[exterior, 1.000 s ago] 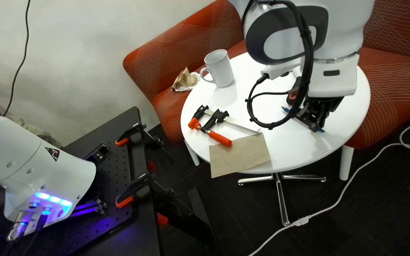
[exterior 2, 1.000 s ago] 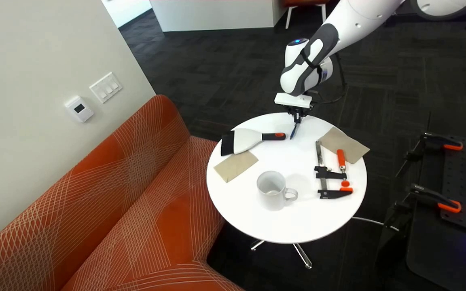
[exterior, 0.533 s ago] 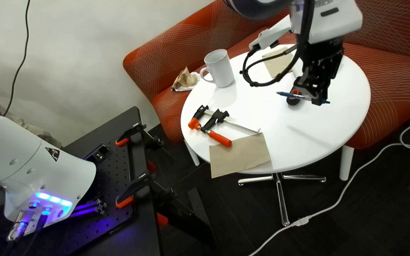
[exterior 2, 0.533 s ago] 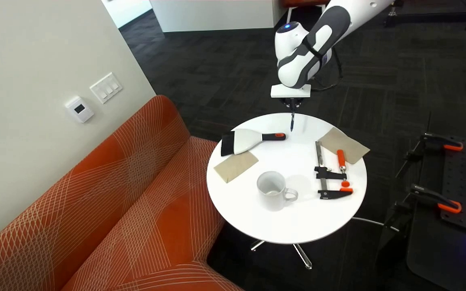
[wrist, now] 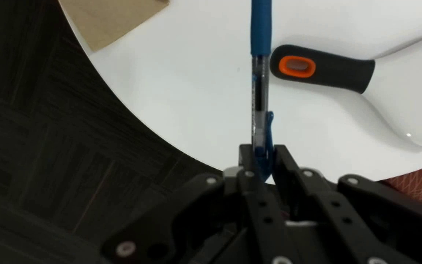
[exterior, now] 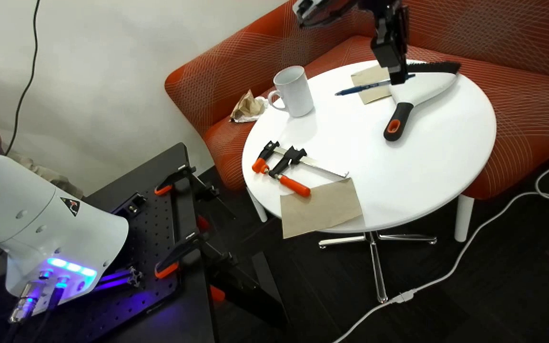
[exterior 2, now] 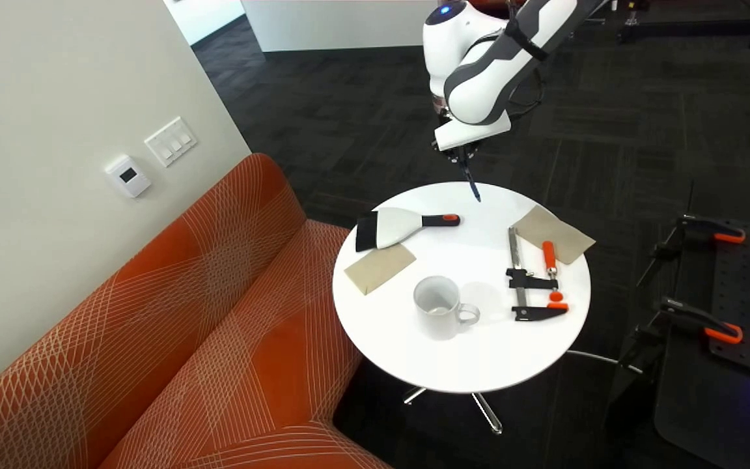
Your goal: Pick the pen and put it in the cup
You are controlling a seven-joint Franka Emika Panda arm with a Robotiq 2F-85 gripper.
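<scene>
The dark blue pen (wrist: 261,33) has a clear middle section. My gripper (wrist: 263,159) is shut on its clip end, and the pen sticks out forward from the fingertips. In an exterior view the pen (exterior: 362,88) is held well above the table, nearly level, with the gripper (exterior: 397,76) at its far end. It also shows below the gripper in an exterior view (exterior 2: 472,185). The cup is a white mug with a handle, standing upright on the table in both exterior views (exterior: 296,93) (exterior 2: 439,322). The pen is apart from the cup. The cup is out of the wrist view.
A white brush with a black handle (exterior: 398,119) lies on the round white table (exterior: 427,181). A bar clamp with an orange handle (exterior: 294,185) and brown paper pieces (exterior: 322,209) (exterior 2: 380,268) lie there too. An orange sofa (exterior 2: 219,365) borders the table.
My gripper, shut on the pen, has lifted it off the table and moved up. In an exterior view the pen has swung from near the table's edge to above the brush and paper.
</scene>
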